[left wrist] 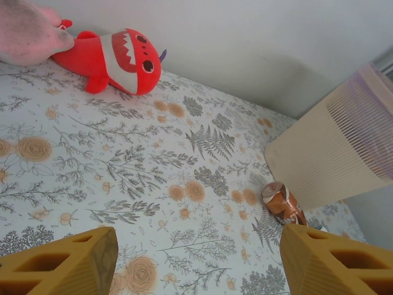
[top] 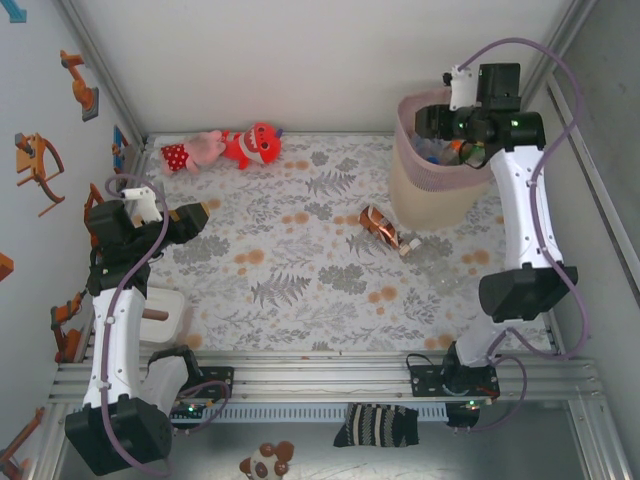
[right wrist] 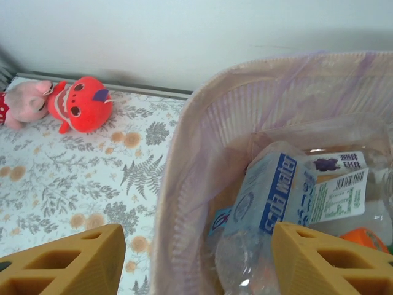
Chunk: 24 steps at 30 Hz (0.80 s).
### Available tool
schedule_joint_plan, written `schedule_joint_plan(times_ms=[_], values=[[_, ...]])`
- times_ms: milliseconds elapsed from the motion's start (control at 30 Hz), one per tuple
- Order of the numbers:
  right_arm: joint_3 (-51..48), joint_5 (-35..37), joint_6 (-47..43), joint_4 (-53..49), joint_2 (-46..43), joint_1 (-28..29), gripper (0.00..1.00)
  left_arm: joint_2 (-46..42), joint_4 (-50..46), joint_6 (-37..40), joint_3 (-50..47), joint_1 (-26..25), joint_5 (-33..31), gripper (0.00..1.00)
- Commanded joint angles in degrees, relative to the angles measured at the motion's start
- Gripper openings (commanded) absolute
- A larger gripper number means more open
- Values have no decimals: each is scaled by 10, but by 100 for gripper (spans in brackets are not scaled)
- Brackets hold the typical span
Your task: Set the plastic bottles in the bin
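From above, the right hand (top: 437,120) is seen over the bin (top: 430,195), a brown-labelled bottle (top: 380,228) is seen lying on the counter (top: 290,250) just beside it, and the left hand (top: 198,217) is found well apart at the left. At the left wrist, the fingers are seen spread and empty, the lying bottle ahead. At the right wrist, the hand is shown open and empty above bottles (right wrist: 264,203) in the bin, so release is judged the step in hand. Next, the lying bottle must be reached, gripped across its body and lifted over the rim.

Bin (top: 430,195) holds bottles (right wrist: 270,203); a brownish, maybe crushed bottle (top: 380,228) lies beside it.
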Motion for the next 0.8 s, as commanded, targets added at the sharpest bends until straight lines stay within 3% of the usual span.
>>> schedule_joint_plan(times_ms=[0, 200, 467, 767], values=[[-44, 25, -15, -17, -39, 18, 62, -1, 3, 2, 5, 5, 13, 70], [-147, 74, -28, -10, -130, 59, 61, -1, 12, -2, 4, 5, 24, 70], [-275, 119, -25, -13, -231, 112, 59, -14, 74, -27, -12, 5, 82, 70], [-413, 150, -43, 21, -279, 143, 57, -33, 164, -72, -35, 1, 149, 70]])
